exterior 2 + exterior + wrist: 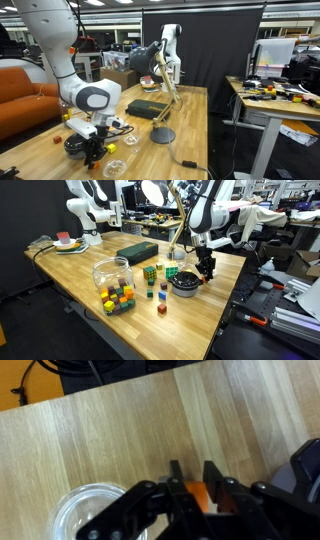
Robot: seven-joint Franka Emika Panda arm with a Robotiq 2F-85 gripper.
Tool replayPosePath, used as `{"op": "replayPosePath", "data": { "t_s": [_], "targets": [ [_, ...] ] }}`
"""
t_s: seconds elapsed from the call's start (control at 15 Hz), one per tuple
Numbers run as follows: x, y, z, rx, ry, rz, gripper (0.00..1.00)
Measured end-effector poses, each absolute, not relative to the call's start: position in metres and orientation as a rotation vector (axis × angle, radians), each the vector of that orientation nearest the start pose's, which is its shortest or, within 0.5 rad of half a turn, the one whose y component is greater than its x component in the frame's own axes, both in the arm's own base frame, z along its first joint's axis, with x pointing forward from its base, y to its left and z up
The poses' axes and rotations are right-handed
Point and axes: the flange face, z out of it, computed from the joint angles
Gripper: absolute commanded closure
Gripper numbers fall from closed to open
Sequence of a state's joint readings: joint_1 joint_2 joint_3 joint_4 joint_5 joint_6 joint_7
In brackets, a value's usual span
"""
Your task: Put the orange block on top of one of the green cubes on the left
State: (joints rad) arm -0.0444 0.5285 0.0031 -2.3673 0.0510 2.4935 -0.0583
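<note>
My gripper [197,478] is shut on the orange block [200,496], which sits between the two black fingers above the wooden table. In an exterior view the gripper [205,273] hangs just beside the dark bowl [183,283], near the table's far side. In both exterior views the block itself shows between the fingers. The green cubes [150,273] lie loose on the table past the bowl, well apart from the gripper. They do not show in the wrist view.
A clear glass dish [90,512] lies close beside the gripper, and the dark bowl's rim [305,468] is on the opposite side. A glass jar [112,273], a multicoloured cube cluster [117,301], a dark green flat box [138,251] and a desk lamp [176,248] stand on the table.
</note>
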Motion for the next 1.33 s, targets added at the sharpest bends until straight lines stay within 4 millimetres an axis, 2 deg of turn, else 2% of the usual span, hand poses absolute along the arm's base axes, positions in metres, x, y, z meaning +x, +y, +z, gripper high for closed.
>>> {"op": "replayPosePath", "data": {
  "t_s": [0.2, 0.53, 0.73, 0.93, 1.0, 1.13, 1.33],
  "targets": [
    [0.445, -0.013, 0.099, -3.044, 0.027, 0.568, 0.93],
    [0.435, 0.015, 0.158, -3.076, -0.042, 0.442, 0.93],
    [0.435, 0.044, 0.195, -3.107, -0.009, 0.385, 0.93],
    [0.436, 0.085, 0.223, -3.127, 0.007, 0.357, 0.93],
    [0.436, 0.1, 0.229, -3.132, 0.0, 0.352, 0.72],
    [0.434, 0.119, 0.232, -3.139, -0.012, 0.347, 0.72],
    [0.434, 0.118, 0.232, -3.139, -0.002, 0.352, 0.72]
  ]
}}
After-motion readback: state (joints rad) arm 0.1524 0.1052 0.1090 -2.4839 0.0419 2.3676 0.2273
